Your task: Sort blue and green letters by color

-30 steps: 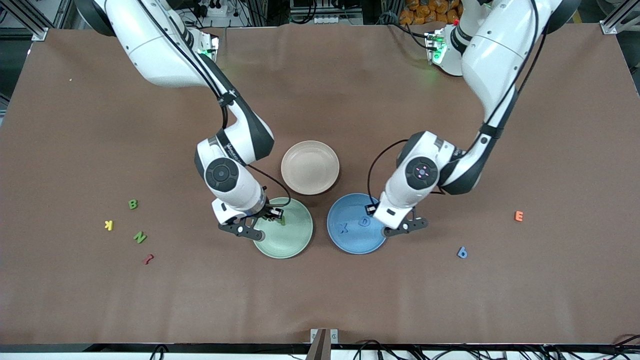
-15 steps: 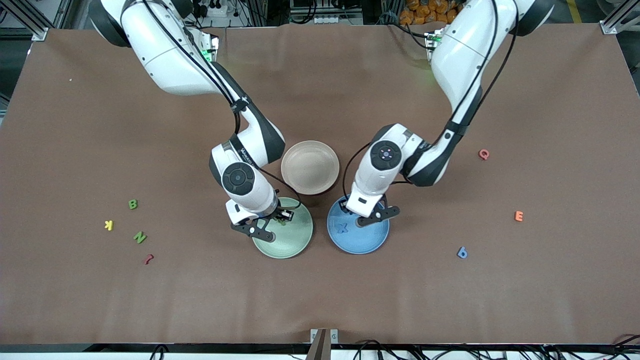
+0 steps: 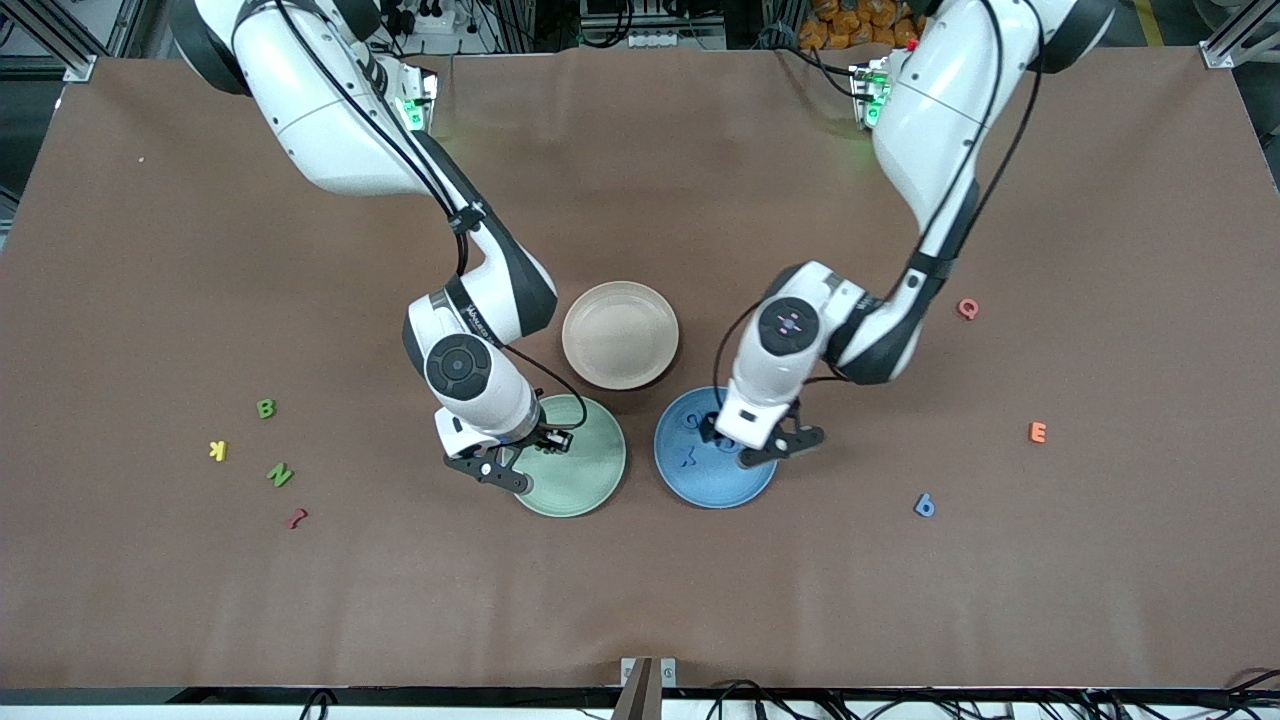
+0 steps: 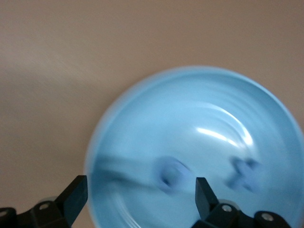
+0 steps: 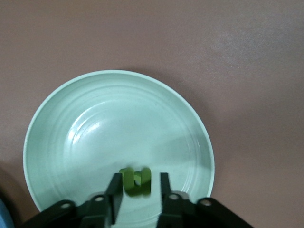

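Left gripper shifted back over shallow light-blue plate, fingers apart, empty; blue letters D, X inside. Right gripper over pale-green plate, fingers flanking small green letter, grip uncertain. Green B, N, blue b remained outside plates.

— What is carried by the brown tabletop?

— Three plates are set mid-table: a beige plate, with a green plate and a blue plate nearer the camera.

— And loose letters?

— A green B, yellow Y, green N and dark red piece are found toward the right arm's end; a pink Q, orange E and blue b toward the left arm's.
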`<state>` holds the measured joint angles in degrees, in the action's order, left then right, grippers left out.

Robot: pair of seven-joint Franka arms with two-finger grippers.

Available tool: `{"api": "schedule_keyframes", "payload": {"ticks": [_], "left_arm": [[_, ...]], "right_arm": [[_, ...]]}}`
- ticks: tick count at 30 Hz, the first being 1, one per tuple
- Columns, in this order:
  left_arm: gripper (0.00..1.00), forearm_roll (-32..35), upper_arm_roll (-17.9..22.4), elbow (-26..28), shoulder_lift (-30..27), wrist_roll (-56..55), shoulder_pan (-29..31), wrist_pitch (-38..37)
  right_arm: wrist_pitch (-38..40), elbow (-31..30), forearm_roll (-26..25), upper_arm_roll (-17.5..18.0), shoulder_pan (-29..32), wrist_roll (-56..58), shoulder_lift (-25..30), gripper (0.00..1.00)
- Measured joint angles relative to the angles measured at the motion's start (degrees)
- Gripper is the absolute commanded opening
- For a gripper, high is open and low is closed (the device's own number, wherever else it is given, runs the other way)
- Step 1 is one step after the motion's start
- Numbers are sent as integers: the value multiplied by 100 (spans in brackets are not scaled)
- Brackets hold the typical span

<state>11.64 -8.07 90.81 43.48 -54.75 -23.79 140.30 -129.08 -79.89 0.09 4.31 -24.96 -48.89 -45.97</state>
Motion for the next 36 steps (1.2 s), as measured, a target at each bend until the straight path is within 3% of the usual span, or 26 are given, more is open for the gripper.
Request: {"api": "schedule_keyframes", "payload": {"ticks": [10, 23, 36], "left_arm": [[100, 3, 6, 8, -2, 790, 1024, -22], [100, 12, 7, -5, -3, 2170, 1820, -23], [100, 12, 7, 34, 57, 4303, 2254, -84]], "right_arm": [[1, 20, -18, -10, 3, 0, 0, 100], [74, 139, -128, -24, 176, 116, 21, 100], [1361, 219, -154, -29, 743, 1307, 467, 100]]}}
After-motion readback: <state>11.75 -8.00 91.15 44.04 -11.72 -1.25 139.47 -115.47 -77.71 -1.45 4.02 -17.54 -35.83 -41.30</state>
